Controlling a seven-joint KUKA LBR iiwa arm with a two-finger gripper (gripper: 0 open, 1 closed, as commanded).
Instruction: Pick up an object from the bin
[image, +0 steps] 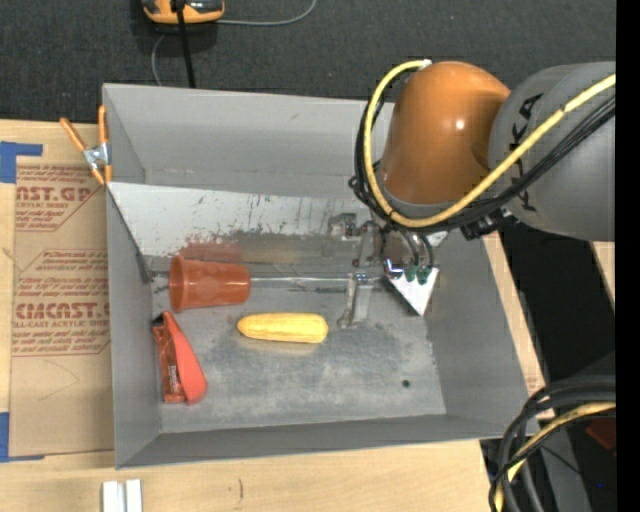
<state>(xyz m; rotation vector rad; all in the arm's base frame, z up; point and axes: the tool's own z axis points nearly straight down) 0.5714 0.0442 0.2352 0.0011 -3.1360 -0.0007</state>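
- Gripper hangs low over the bin floor; whether spread or closed cannot be told.
- Yellow roll lies just left of it, white wedge just right.
- Step judged: approach. The next move calls for centring over one thing.

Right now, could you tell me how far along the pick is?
Nothing looks lifted: the yellow oblong piece, orange cup and red packet lie on the bin floor. The claw hangs low just right of the yellow piece. Gripping and lifting one remain.
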